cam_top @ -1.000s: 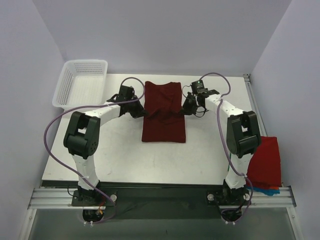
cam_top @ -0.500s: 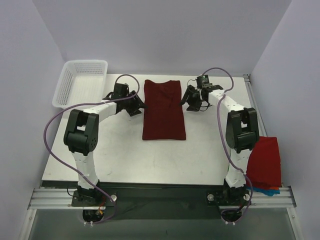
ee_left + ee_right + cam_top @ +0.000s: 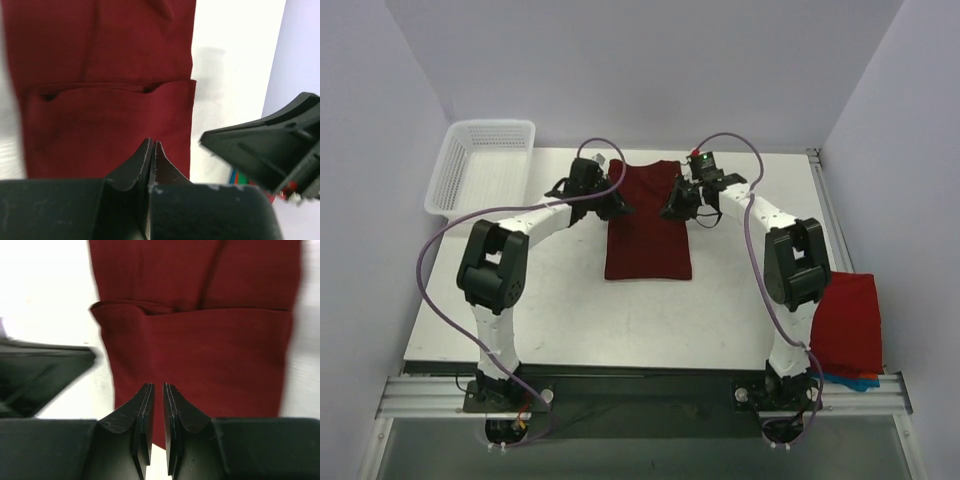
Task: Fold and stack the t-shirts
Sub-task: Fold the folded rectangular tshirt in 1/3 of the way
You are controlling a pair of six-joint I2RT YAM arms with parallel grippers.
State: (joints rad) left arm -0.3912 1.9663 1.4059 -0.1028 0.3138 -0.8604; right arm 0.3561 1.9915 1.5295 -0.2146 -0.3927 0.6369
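The dark maroon t-shirt lies flat at the back middle of the table, folded into a long narrow strip with both sides turned in. My left gripper sits at the strip's left edge near its mid-length. In the left wrist view the left gripper is shut above the maroon cloth, and no cloth shows between the fingers. My right gripper sits at the right edge, opposite the left one. The right gripper keeps a thin empty gap over the shirt. A brighter red t-shirt lies beside the table's right edge.
A white mesh basket stands at the back left corner. Bits of blue and green cloth stick out under the red shirt. The white table stretches bare in front of the strip. The two grippers stand close together across the shirt.
A second ago both grippers held the shirt's sides at mid-length. They let go, swung outward open, then came back in over the shirt's middle with jaws closing.
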